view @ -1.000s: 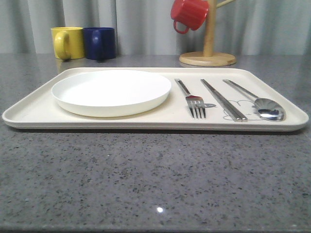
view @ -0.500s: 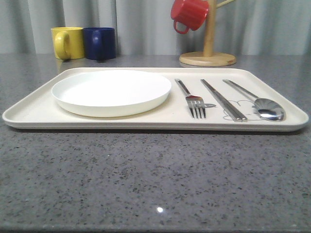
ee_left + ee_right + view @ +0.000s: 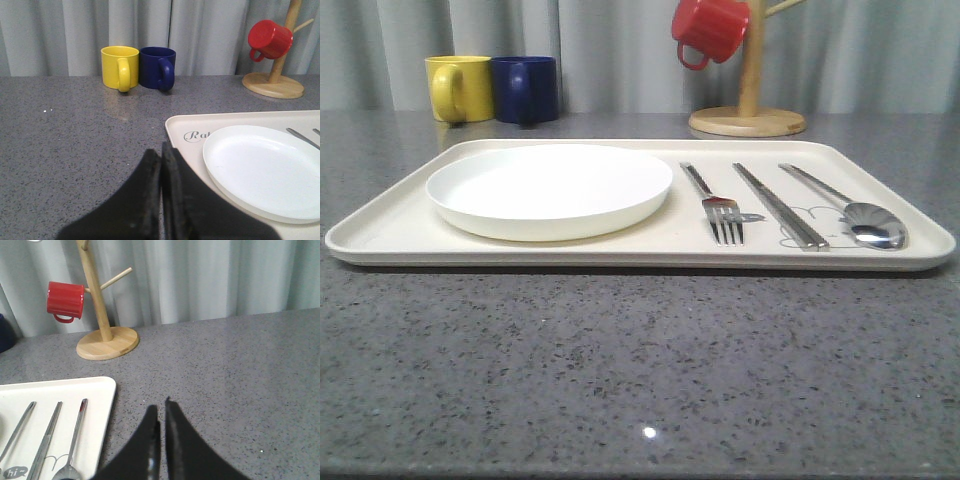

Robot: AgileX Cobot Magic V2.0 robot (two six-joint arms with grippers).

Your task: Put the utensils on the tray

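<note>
Cream tray (image 3: pixel 390 235) lies on grey speckled table (image 3: pixel 620 370). On it: round white plate (image 3: pixel 550 188) at 9 o'clock; fork (image 3: pixel 715 205), chopsticks (image 3: pixel 780 205) and spoon (image 3: pixel 845 207) side by side at 3 o'clock, handles pointing to 12, none touching. Off the tray, yellow mug (image 3: pixel 458 88) and blue mug (image 3: pixel 525 88) at 11 o'clock, touching; red mug (image 3: pixel 710 28) hangs on wooden mug tree (image 3: pixel 748 120) at 1 o'clock. Left gripper (image 3: pixel 161 155) fingers pressed together, empty, above the tray's corner. Right gripper (image 3: pixel 161 412) fingers nearly together, a thin gap, empty, above bare table beside the tray.

Plate (image 3: pixel 549 188), three mugs (image 3: pixel 459 87), wooden stand (image 3: pixel 748 118)
</note>
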